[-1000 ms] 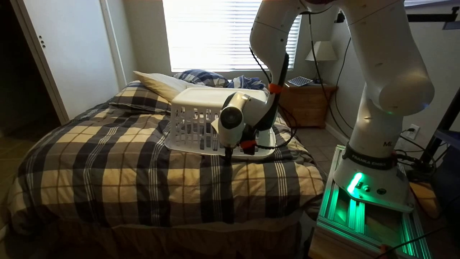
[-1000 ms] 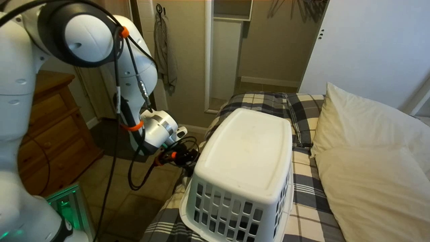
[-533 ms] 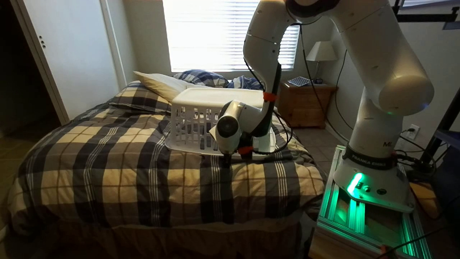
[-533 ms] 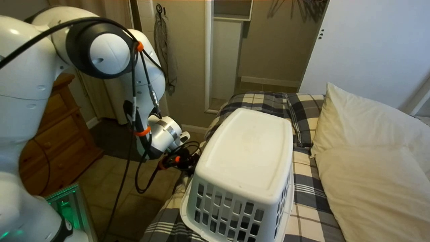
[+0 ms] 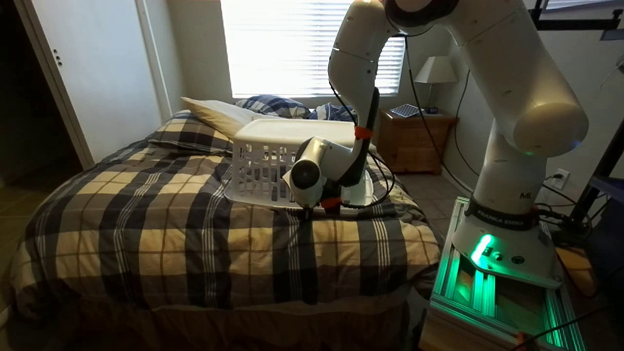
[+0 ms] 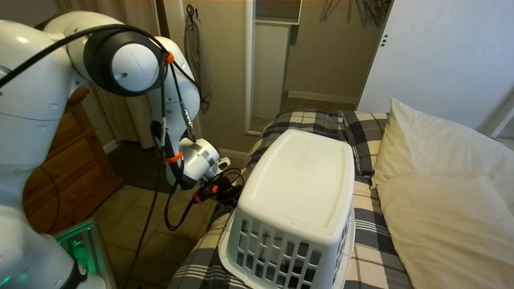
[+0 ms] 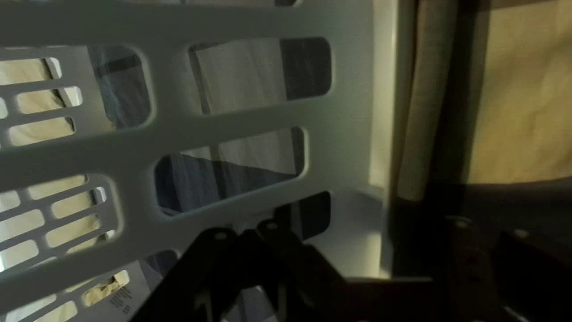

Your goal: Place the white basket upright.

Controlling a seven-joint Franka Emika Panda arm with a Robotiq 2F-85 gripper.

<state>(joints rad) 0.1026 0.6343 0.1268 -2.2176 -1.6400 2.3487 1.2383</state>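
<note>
- See the white basket (image 6: 301, 180) bottom-up on the plaid-covered bed (image 5: 161, 234), right of centre in an exterior view.
- Expect light, stiff, tough plastic, smooth enough to slip.
- Best gripped by the thick rim (image 7: 383, 112), not by thinner slats (image 7: 268, 118).
- Note the pincer (image 7: 365, 230) spread wide in the wrist view, seemingly astride the rim; can't tell whether touching.
- Can't make out rim parts behind the robot wrist (image 5: 325, 165) in an exterior view, nor the wrist view's dark lower right.

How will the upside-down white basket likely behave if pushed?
The white basket looks light for its size, given its slotted walls. Probably fairly stiff: its sides stand without sagging. May slide rather than tip, since its wide rim rests on the bedding.
</note>
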